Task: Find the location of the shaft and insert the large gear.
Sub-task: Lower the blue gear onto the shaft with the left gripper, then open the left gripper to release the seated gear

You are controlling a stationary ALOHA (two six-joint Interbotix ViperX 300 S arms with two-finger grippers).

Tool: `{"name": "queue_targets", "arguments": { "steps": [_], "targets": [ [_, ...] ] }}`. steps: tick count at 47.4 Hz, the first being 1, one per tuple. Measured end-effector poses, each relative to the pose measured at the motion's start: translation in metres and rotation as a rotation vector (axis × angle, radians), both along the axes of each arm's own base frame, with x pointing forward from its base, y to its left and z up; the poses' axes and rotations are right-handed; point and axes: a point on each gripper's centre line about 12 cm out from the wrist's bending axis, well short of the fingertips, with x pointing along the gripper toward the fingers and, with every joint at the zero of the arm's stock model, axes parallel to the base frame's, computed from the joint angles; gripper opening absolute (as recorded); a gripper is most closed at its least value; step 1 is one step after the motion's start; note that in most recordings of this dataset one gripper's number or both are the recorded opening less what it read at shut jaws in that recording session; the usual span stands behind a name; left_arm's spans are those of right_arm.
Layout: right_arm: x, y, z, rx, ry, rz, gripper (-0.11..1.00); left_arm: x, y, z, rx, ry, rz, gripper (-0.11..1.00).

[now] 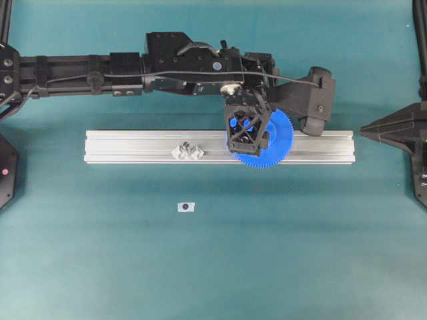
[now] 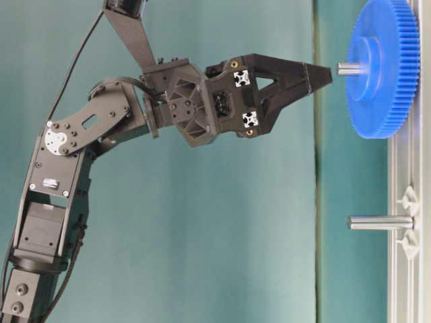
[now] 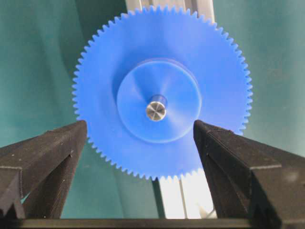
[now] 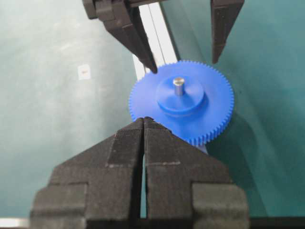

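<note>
Large gear [image 3: 162,100] seated on the shaft [image 3: 156,110] over the rail [image 1: 133,147], my left tool [image 3: 140,138] spread above it, touching nothing, my right tool [image 4: 143,121] pressed together.

One camera hangs straight above me and looks down on the whole green table [image 1: 200,267], my arms entering from either side and the rail [image 1: 133,147] running across the middle. A second sits low at table level, turned on its side, so the rail [image 2: 404,269] stands along the right edge; it is close enough to fill with my left arm. The camera on my left wrist peers down between my fingers [image 3: 47,157], very near the large gear [image 3: 162,95]. My right wrist camera looks down at a slant onto the table from farther back. All four views share that gear [image 4: 190,114] on the rail.
</note>
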Motion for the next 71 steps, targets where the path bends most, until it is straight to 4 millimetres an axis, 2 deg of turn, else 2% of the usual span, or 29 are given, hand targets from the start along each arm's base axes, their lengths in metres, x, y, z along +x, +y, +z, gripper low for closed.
{"name": "queue_targets", "arguments": {
  "steps": [20, 29, 38, 51, 71],
  "targets": [
    [0.000, 0.000, 0.000, 0.000, 0.000, -0.002, 0.00, 0.000, 0.001, 0.001, -0.013, -0.009, 0.032, 0.92],
    [0.000, 0.000, 0.001, -0.001, -0.005, 0.000, 0.00, -0.004, 0.000, 0.014, -0.033, -0.043, 0.080, 0.92],
    [0.000, 0.000, -0.001, 0.000, 0.002, 0.000, 0.00, -0.010, -0.001, 0.017, -0.037, -0.052, 0.087, 0.92],
    [0.000, 0.000, -0.001, 0.000, 0.002, 0.000, 0.00, -0.015, -0.002, 0.035, -0.062, -0.144, 0.142, 0.92],
    [-0.002, 0.000, 0.000, -0.001, -0.006, 0.000, 0.00, -0.052, -0.008, 0.041, -0.117, -0.283, 0.231, 0.92]
  ]
}}
